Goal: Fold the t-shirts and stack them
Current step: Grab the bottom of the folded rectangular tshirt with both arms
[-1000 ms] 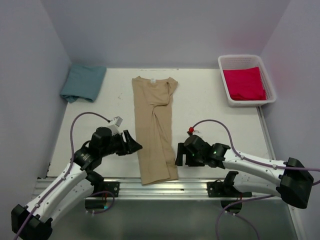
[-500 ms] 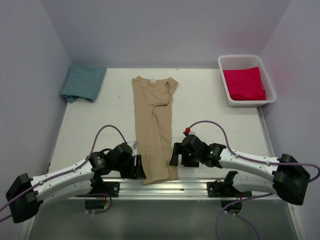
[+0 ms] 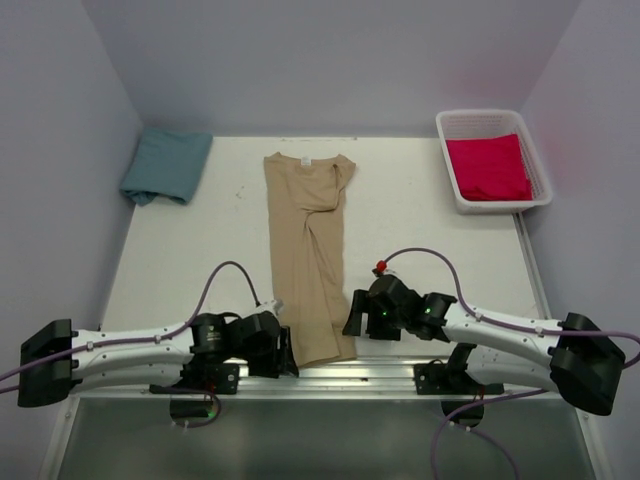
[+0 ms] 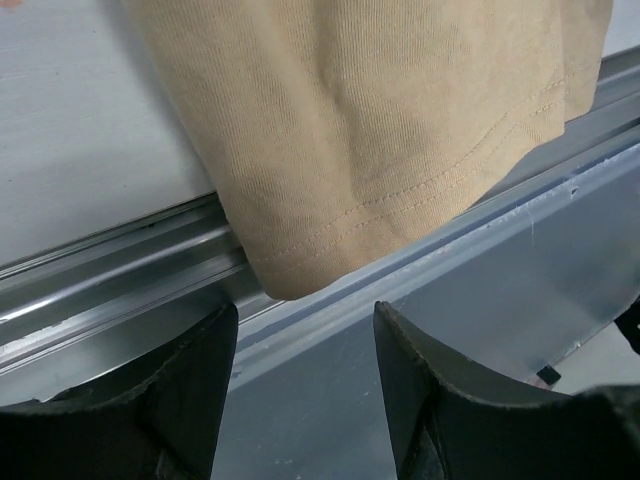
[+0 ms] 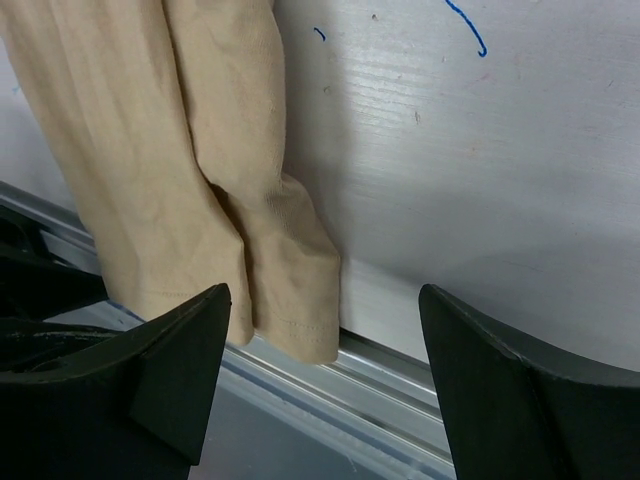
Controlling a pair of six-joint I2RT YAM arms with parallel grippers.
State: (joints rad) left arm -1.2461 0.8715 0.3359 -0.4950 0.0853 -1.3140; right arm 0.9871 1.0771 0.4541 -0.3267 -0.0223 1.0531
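The tan t-shirt (image 3: pixel 308 255) lies folded into a long strip down the table's middle, its hem hanging over the near edge rail. My left gripper (image 3: pixel 288 352) is open and empty at the hem's left corner. In the left wrist view (image 4: pixel 305 308) the hem (image 4: pixel 350 150) sits just beyond the fingertips. My right gripper (image 3: pixel 350 318) is open and empty at the hem's right corner (image 5: pixel 290 300), which lies between its fingers (image 5: pixel 180 360). The teal-blue t-shirt (image 3: pixel 165 165) lies folded at the far left. The red-pink t-shirt (image 3: pixel 488 167) lies in the white basket (image 3: pixel 495 118).
The metal rail (image 3: pixel 380 375) runs along the table's near edge under the hem; it also shows in the left wrist view (image 4: pixel 120 280). Purple walls close in the left, back and right sides. The basket stands at the far right corner.
My left arm has swung down and flattened along the near edge, bringing its gripper to the tan shirt's bottom left corner. My right gripper has barely shifted. The shirts have not moved.
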